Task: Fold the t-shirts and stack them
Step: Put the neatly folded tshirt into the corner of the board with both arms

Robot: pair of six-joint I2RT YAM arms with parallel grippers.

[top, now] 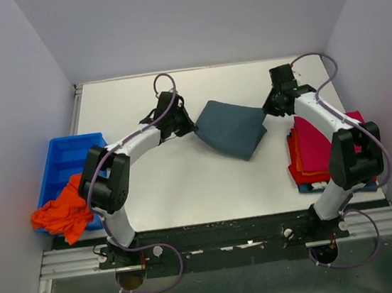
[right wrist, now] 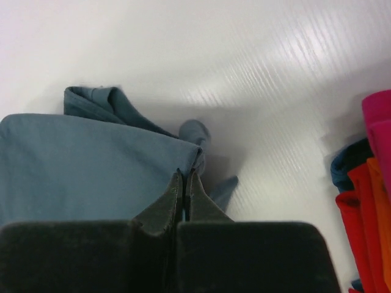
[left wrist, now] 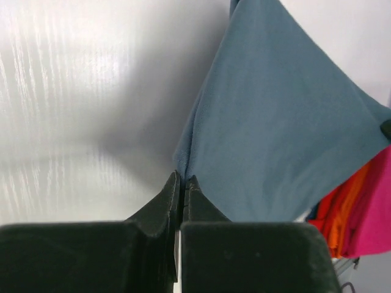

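A slate grey-blue t-shirt [top: 231,128] lies folded in the middle of the table, stretched between both arms. My left gripper [top: 192,127] is shut on its left corner; in the left wrist view the cloth [left wrist: 275,122] runs up from my closed left gripper [left wrist: 183,179]. My right gripper [top: 266,108] is shut on the shirt's right corner, and in the right wrist view the folded edge [right wrist: 91,159] meets my right gripper [right wrist: 185,174]. A stack of folded magenta-pink, red and orange t-shirts [top: 319,147] lies at the right. A crumpled orange t-shirt [top: 62,213] hangs over the bin.
A blue plastic bin [top: 69,158] stands on the table at its left edge. The stack's edge shows in the left wrist view [left wrist: 357,213] and in the right wrist view [right wrist: 369,183]. Grey walls enclose the table on three sides.
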